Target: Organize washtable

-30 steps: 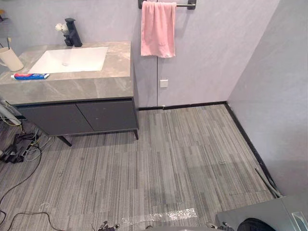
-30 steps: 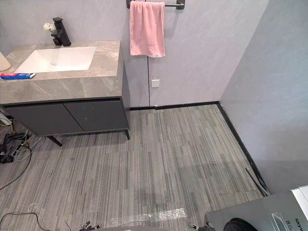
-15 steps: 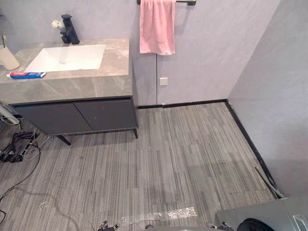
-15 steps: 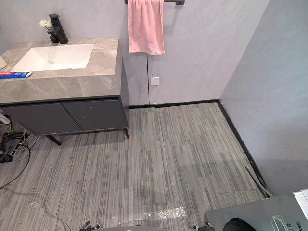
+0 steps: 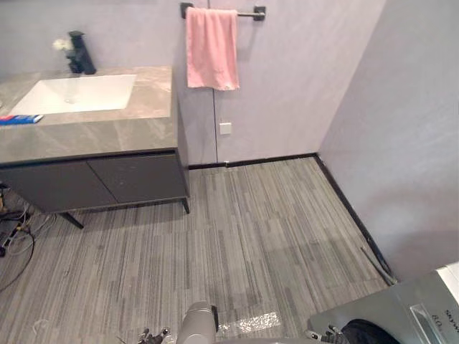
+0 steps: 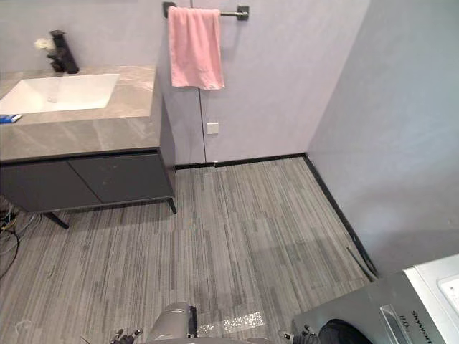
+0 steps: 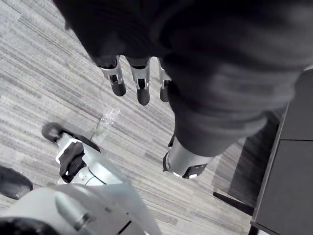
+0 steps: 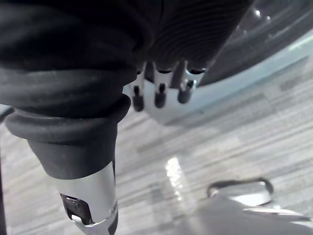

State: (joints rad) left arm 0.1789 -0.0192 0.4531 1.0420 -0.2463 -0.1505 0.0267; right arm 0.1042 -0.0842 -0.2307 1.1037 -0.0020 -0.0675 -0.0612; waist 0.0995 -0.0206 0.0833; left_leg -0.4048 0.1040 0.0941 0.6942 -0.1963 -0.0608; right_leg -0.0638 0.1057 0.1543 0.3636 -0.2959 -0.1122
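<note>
Whole view has swung right vs half a sec ago: the camera moved, the things didn't. Grey marble-look washtable top now sits at upper left, w/ its white rectangular sink; black faucet and small white flowers stand behind the sink. Red-white-blue toothpaste tube lies flat on the top, front left of the sink, now cut by the frame edge. Pink towel hangs on the black wall bar, right of the washtable. More of the grey washing machine shows at lower right; its panel print is too small to read. Left hand & right hand: fingers straight and relaxed, holding nothing. The left hangs over the grey striped floor.
</note>
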